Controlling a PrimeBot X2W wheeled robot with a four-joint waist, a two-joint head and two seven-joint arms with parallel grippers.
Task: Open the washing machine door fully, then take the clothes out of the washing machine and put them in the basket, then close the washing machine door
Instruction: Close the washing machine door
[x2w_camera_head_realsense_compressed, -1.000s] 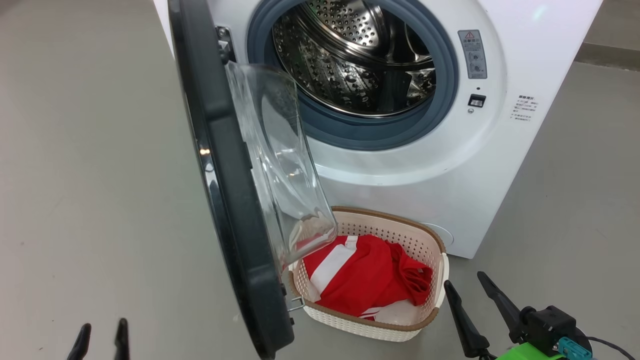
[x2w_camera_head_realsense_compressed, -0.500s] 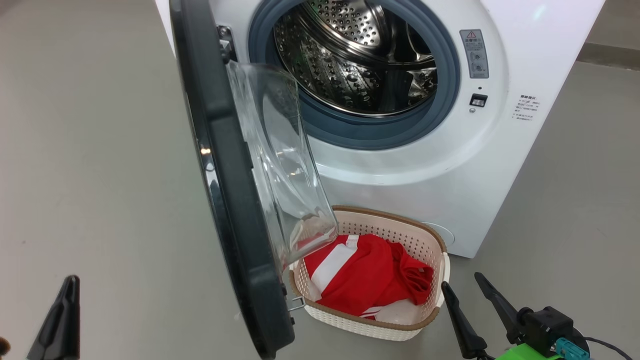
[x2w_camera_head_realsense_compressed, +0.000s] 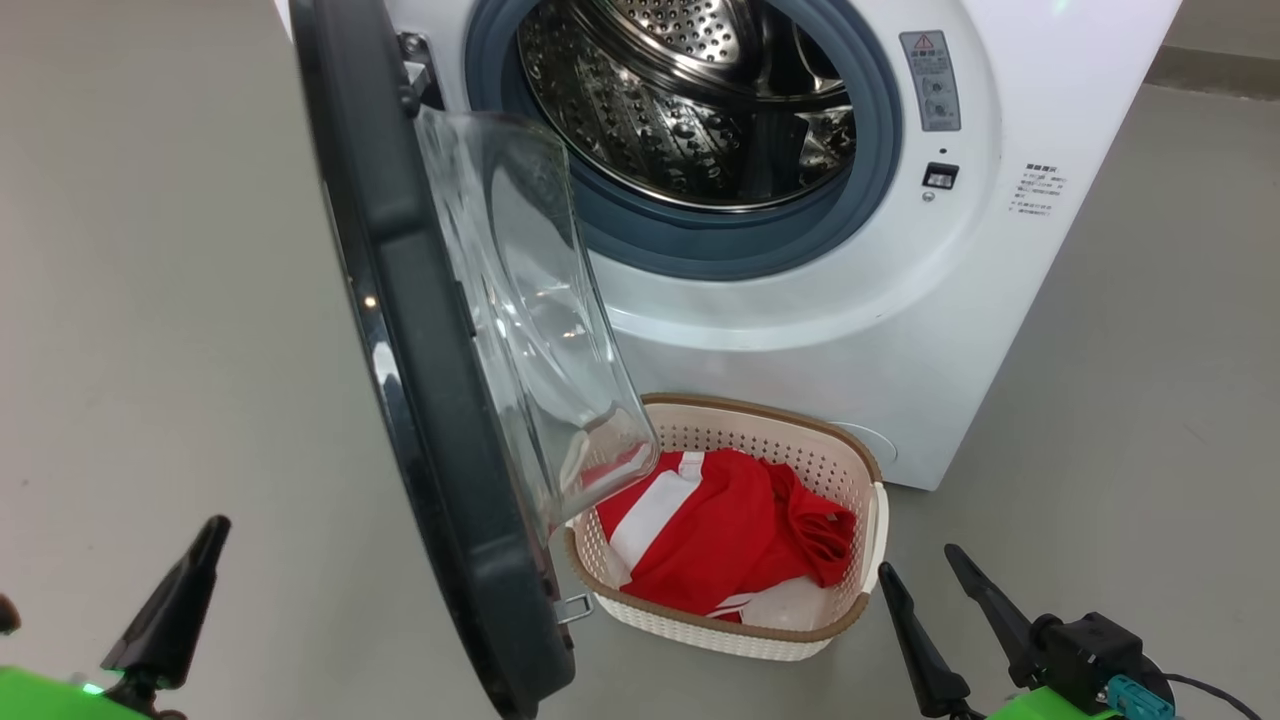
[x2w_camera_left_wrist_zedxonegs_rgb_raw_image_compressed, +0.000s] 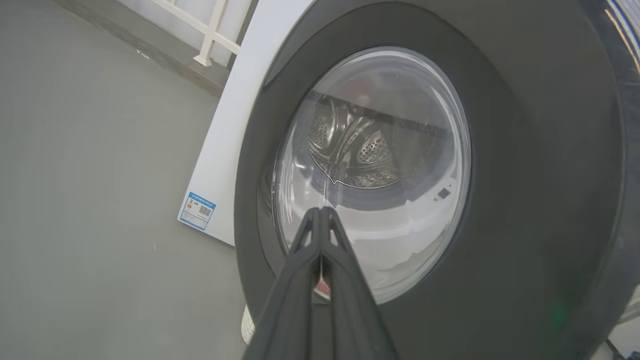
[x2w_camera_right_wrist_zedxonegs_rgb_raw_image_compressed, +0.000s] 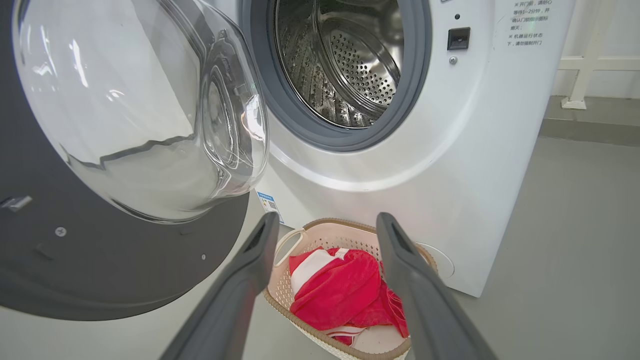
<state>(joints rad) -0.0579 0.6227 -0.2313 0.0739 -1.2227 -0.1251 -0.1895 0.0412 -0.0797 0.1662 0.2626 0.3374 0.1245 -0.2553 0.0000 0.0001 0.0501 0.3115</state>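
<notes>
Red clothes (x2w_camera_head_realsense_compressed: 720, 530) lie in the basket (x2w_camera_head_realsense_compressed: 760, 410) before the washing machine (x2w_camera_head_realsense_compressed: 1000, 300), whose drum (x2w_camera_head_realsense_compressed: 680, 130) looks empty, so the left tool (x2w_camera_left_wrist_zedxonegs_rgb_raw_image_compressed: 321, 216), fingers together on nothing, should press the open door (x2w_camera_head_realsense_compressed: 420, 330) near its free edge, while the right tool (x2w_camera_head_realsense_compressed: 918, 562), fingers apart, holds clear.

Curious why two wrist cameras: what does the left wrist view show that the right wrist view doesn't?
Left: the outer face of the round black-rimmed glass door, behind the shut left gripper. Right: the cream perforated plastic basket holding red white-striped clothes, framed by the open right gripper. Both: the big white washing machine and that open door.
</notes>
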